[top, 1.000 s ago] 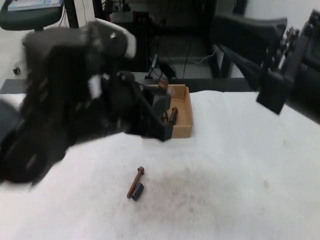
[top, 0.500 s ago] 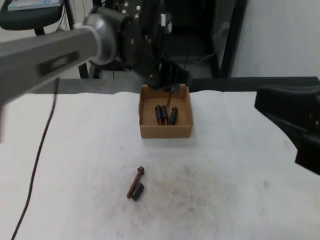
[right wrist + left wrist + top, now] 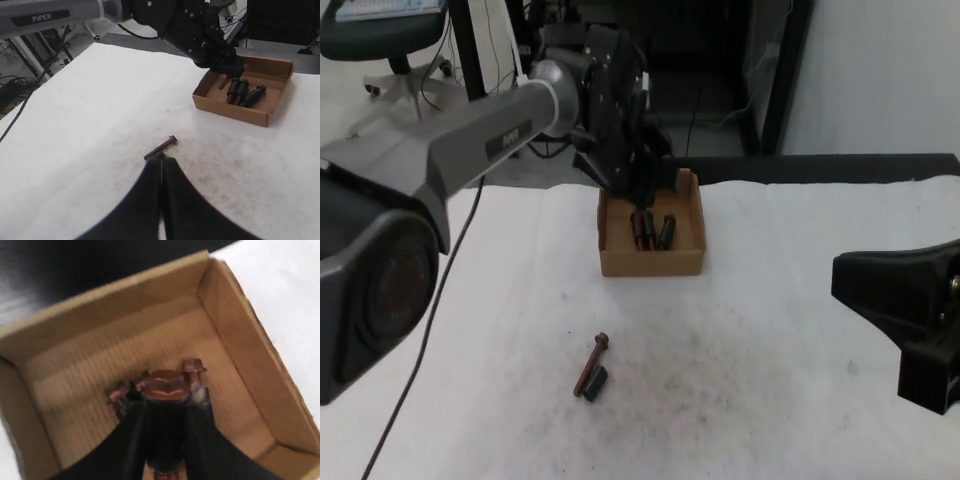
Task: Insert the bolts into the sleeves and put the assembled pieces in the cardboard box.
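the white cloth (image 3: pixel 770 400) has broad open room along its near side and out toward both edges. the cardboard box (image 3: pixel 650 262) sits near the far edge, with the dark bench strip just beyond it. a loose bolt (image 3: pixel 592 362) lies in the open middle, well apart from the box, with a loose sleeve (image 3: pixel 596 383) touching it near its threaded end.

my left gripper (image 3: pixel 165 410) hangs over the box (image 3: pixel 240 305), inside the line of its walls, fingers clamped on an assembled piece (image 3: pixel 162 385): a dark sleeve with a copper hex head sticking out of it. from the high view that gripper (image 3: pixel 642 195) is over the far part of the box.

my right gripper (image 3: pixel 162 200) is low over the cloth on the near side, fingers pressed together with nothing between them, the tips well to the right of the loose bolt (image 3: pixel 161 148).

three assembled pieces (image 3: pixel 243 91) lie side by side on the box floor (image 3: pixel 235 112). past the held piece, their three heads show. my right fingers cover most of the loose sleeve, and the held sleeve's lower end is cut off.
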`<state>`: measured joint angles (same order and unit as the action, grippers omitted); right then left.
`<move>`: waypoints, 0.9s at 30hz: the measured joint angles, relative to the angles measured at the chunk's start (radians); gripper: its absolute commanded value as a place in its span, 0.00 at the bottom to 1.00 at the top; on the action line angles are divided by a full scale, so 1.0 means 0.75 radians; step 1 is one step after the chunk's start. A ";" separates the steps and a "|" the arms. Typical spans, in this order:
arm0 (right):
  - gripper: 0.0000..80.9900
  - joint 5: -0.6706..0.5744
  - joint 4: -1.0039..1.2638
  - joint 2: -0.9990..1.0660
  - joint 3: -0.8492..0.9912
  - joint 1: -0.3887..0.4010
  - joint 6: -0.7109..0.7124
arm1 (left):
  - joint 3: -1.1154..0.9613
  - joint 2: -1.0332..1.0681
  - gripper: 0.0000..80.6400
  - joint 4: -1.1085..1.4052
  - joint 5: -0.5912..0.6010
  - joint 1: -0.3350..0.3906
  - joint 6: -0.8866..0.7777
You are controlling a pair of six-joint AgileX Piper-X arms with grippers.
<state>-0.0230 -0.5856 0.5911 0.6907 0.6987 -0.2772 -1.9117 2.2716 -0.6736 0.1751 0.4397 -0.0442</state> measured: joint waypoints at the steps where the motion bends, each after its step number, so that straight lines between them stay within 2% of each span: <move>1: 0.01 0.000 -0.006 0.000 0.000 0.000 0.000 | 0.000 0.000 0.16 0.010 -0.002 -0.008 0.016; 4: 0.01 0.000 -0.008 0.000 0.000 0.000 0.000 | 0.000 0.000 0.36 0.008 -0.007 -0.028 0.040; 7: 0.01 0.000 -0.008 0.000 0.000 0.000 0.000 | 0.000 0.000 0.49 -0.018 -0.010 -0.045 0.040; 13: 0.01 0.000 -0.008 0.000 0.000 0.000 -0.021 | -0.002 0.000 0.50 -0.039 -0.013 -0.055 0.040; 15: 0.01 0.000 -0.008 0.000 0.000 0.000 -0.021 | -0.010 0.000 0.45 -0.055 -0.013 -0.056 0.040; 16: 0.01 0.000 -0.008 0.000 0.000 0.000 -0.025 | -0.016 0.000 0.37 -0.073 -0.016 -0.056 0.040; 19: 0.01 0.000 -0.008 0.000 0.000 0.000 -0.025 | -0.047 0.000 0.01 -0.161 -0.017 -0.056 0.040; 27: 0.01 0.002 -0.058 0.019 0.000 0.000 0.051 | -0.226 -0.005 0.00 -0.767 -0.100 -0.084 0.187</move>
<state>-0.0217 -0.6289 0.6051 0.6907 0.6987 -0.2389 -2.0811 2.2680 -1.2485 0.0998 0.3765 0.0958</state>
